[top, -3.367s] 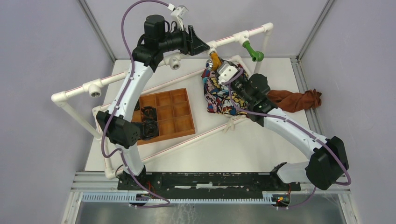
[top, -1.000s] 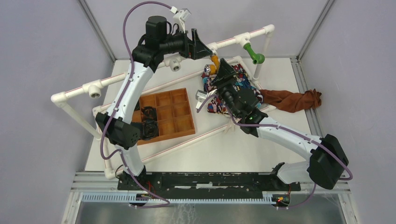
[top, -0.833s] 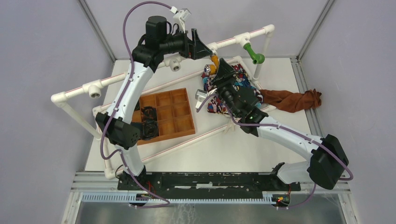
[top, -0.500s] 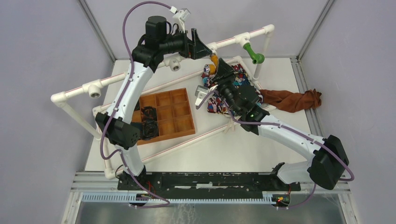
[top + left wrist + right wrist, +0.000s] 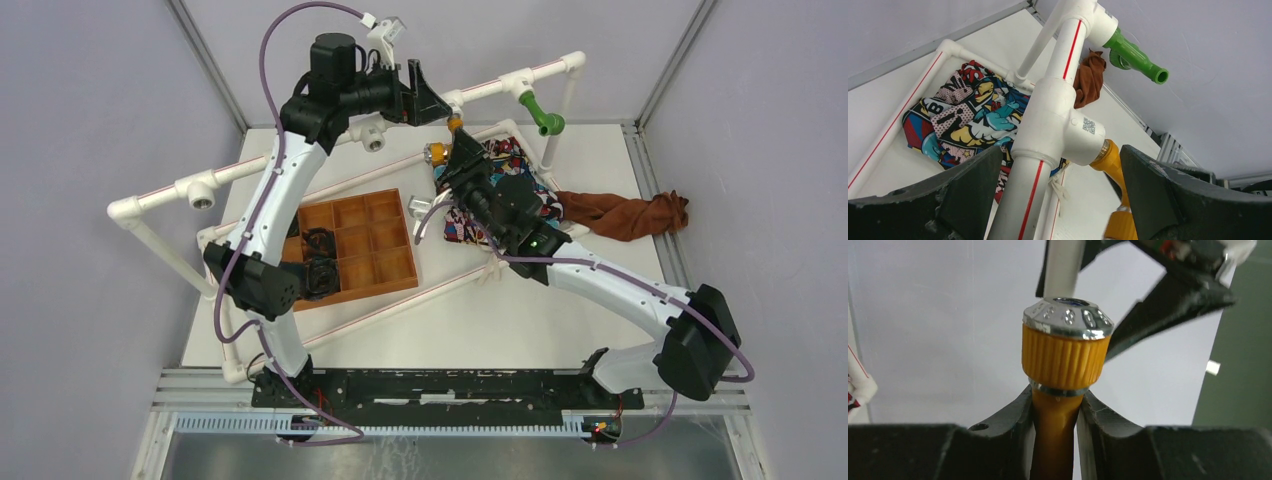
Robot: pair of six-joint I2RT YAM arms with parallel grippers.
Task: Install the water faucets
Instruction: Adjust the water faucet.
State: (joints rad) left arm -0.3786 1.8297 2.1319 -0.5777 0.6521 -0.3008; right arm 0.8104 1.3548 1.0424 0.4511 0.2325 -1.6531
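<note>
Clamped by the right end effector [image 5: 1055, 405], the orange-yellow faucet [image 5: 1064, 360] shows a ribbed knob and chrome cap, its lower body cut off, its threaded end seemingly seated in the white T-fitting [image 5: 1058, 125] that the wide-open left end effector [image 5: 1060, 160] straddles; farther along the pipe [image 5: 1070, 45] sits the green faucet [image 5: 1135, 55].

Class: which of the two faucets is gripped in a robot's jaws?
The orange-yellow faucet: the right gripper has its jaws shut on its stem. The green faucet hangs untouched.
</note>
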